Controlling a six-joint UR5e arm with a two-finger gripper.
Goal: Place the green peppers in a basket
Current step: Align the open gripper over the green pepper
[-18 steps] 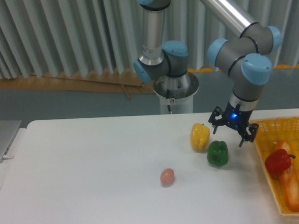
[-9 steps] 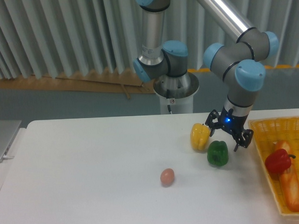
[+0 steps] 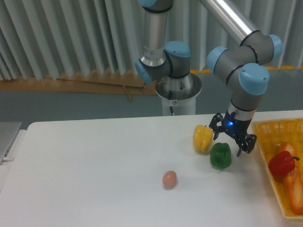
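We see the gripper [image 3: 230, 138] right of centre in the frame, hanging just above and a little right of the green pepper [image 3: 220, 155]. Its fingers are spread wide, one tip near the yellow pepper [image 3: 202, 138] and the other on the basket side, and they hold nothing. A blue light glows at the wrist.

The green pepper sits on the white table [image 3: 94, 185], just below and right of the yellow pepper; from this angle we cannot tell whether the two touch. The basket [image 3: 266, 139] lies at the right edge of the frame, near the green pepper but apart from it. Inside it we see a red pepper [image 3: 281, 164] and a bread loaf [image 3: 295, 188].

An egg [image 3: 169, 179] rests on the table, lower centre, well left of the peppers.
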